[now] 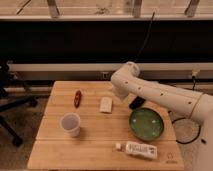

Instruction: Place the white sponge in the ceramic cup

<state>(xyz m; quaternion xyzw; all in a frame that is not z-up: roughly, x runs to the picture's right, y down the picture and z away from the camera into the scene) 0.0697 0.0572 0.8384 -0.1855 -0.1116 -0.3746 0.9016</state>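
The white sponge [106, 104] lies flat and free on the surface [95, 146], the cup [70, 124] upright at its 8 o'clock and the pincer [136, 104], released and empty, near its 3 o'clock; advised: centre above the pad, descend squarely, close across its narrower side.

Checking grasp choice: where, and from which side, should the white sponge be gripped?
Probably across its narrow width, from straight above: the white sponge lies flat on the table with its side edges free. The pincer hangs between it and the green bowl.
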